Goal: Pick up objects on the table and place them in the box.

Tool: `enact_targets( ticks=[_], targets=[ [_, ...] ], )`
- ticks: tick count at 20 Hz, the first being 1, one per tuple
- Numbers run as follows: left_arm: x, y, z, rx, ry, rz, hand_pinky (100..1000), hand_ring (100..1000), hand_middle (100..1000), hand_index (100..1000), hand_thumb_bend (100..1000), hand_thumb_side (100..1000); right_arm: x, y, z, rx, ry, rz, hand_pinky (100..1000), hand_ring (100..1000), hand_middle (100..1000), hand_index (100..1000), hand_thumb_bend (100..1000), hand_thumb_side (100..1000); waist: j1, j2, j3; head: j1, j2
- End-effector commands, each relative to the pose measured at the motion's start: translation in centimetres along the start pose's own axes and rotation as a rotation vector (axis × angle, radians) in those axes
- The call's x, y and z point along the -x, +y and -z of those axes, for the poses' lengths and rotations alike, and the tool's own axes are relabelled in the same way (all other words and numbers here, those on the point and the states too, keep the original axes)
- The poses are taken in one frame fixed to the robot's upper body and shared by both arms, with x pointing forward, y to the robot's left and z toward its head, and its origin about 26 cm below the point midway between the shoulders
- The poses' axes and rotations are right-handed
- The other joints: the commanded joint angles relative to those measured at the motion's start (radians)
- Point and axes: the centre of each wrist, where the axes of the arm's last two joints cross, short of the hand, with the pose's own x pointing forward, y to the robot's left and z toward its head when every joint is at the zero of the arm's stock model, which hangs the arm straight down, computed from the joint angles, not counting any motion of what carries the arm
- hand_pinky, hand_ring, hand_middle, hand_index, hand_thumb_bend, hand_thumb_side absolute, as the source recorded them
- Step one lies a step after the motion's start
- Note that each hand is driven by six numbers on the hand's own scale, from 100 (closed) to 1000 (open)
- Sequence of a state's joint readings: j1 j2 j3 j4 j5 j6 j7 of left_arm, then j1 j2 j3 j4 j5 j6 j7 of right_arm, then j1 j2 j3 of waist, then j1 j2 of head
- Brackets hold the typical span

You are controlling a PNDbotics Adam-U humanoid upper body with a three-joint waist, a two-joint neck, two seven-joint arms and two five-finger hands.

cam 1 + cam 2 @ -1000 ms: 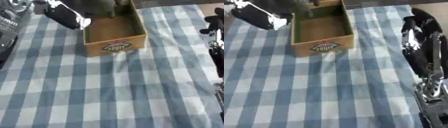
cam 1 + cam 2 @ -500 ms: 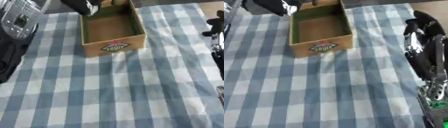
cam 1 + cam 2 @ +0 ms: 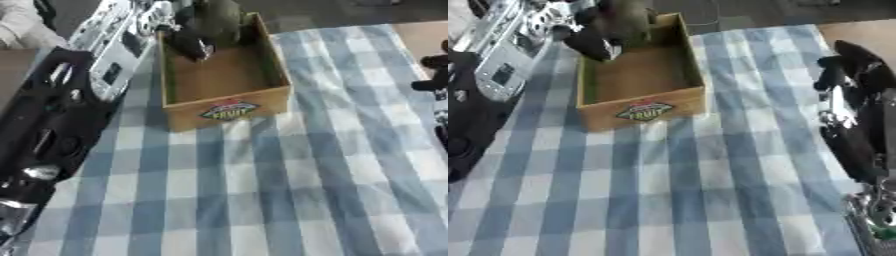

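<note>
A wooden box (image 3: pixel 227 107) with a "FRUIT" label on its front wall stands on the checked cloth, open side up. My left hand (image 3: pixel 188 42) reaches in from the upper left. It hangs over the far left part of the box with its fingers curled against a dark green, blurred object (image 3: pixel 220 20). That object sits above the box's far wall, and its lower part is hidden behind the hand. My right hand (image 3: pixel 855 90) is raised over the right edge of the cloth, away from the box, with its fingers relaxed and pointing up and nothing in them.
My black left forearm (image 3: pixel 52 125) lies along the left side of the blue and white checked cloth (image 3: pixel 262 190). Bare brown tabletop (image 3: pixel 868 32) shows past the cloth's far right corner.
The camera has tilted, so the whole picture shifted. My left hand moved right, from beside the box's far left corner to over its far end, with the dark object. The right hand stayed put.
</note>
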State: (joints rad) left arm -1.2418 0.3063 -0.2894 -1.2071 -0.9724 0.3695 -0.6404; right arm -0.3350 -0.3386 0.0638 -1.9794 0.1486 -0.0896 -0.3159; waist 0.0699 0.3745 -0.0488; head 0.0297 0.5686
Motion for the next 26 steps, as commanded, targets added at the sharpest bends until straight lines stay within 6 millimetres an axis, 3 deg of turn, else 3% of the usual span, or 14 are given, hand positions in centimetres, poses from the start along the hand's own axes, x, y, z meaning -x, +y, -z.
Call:
enact_targets(
  ticks=[1,7,10,13,15,18,20,21,23,26],
  targets=[
    [0.2,0.4,0.9,-0.036,0.033,0.016,719,632,631,467,100,267,-0.7,-0.3,0.5,-0.007,-0.04,0.002,654,806,660,843,119,615,-0.007,-0.018,-0.003,0.009,-0.017],
    [0.6,-1.6,3.0,-0.025,0.047,0.082,748,688,693,554,100,258,-0.8,-0.2,0.6,-0.01,-0.04,0.007,654,807,660,843,118,615,-0.008,-0.014,-0.011,0.013,-0.017],
    [1.0,-2.6,3.9,-0.014,0.053,0.129,774,727,730,597,100,199,-0.8,-0.2,0.5,-0.01,-0.039,0.008,654,807,660,843,116,614,-0.009,-0.013,-0.013,0.013,-0.014],
    [1.5,-3.5,4.7,-0.006,0.055,0.177,797,761,762,674,100,165,-0.8,-0.1,0.5,-0.012,-0.038,0.01,654,807,660,843,116,613,-0.01,-0.012,-0.014,0.012,-0.008],
    [1.7,-3.8,4.9,-0.007,0.055,0.205,818,792,791,772,100,145,-0.7,-0.1,0.5,-0.013,-0.035,0.01,654,807,660,843,115,612,-0.01,-0.012,-0.014,0.012,-0.004],
    [1.9,-3.9,5.0,-0.019,0.058,0.24,836,820,816,851,114,193,-0.7,-0.1,0.4,-0.014,-0.032,0.012,654,807,659,843,114,612,-0.011,-0.014,-0.014,0.011,0.002],
    [2.0,-3.9,5.0,-0.023,0.065,0.261,847,837,834,921,288,314,-0.7,-0.1,0.4,-0.015,-0.029,0.012,654,808,659,843,110,610,-0.011,-0.015,-0.013,0.011,0.006],
    [2.0,-3.9,5.0,-0.025,0.069,0.27,847,837,834,921,288,314,-0.7,-0.1,0.4,-0.015,-0.028,0.012,654,808,659,843,110,610,-0.01,-0.015,-0.013,0.011,0.007],
    [2.0,-3.9,5.0,-0.029,0.077,0.287,859,853,851,952,538,534,-0.7,-0.1,0.3,-0.015,-0.027,0.013,654,808,659,843,107,609,-0.01,-0.017,-0.014,0.011,0.009],
    [2.0,-3.6,4.9,-0.04,0.082,0.296,865,857,857,960,706,678,-0.6,-0.1,0.3,-0.014,-0.024,0.012,654,808,659,843,102,606,-0.01,-0.019,-0.014,0.011,0.014]
  ],
)
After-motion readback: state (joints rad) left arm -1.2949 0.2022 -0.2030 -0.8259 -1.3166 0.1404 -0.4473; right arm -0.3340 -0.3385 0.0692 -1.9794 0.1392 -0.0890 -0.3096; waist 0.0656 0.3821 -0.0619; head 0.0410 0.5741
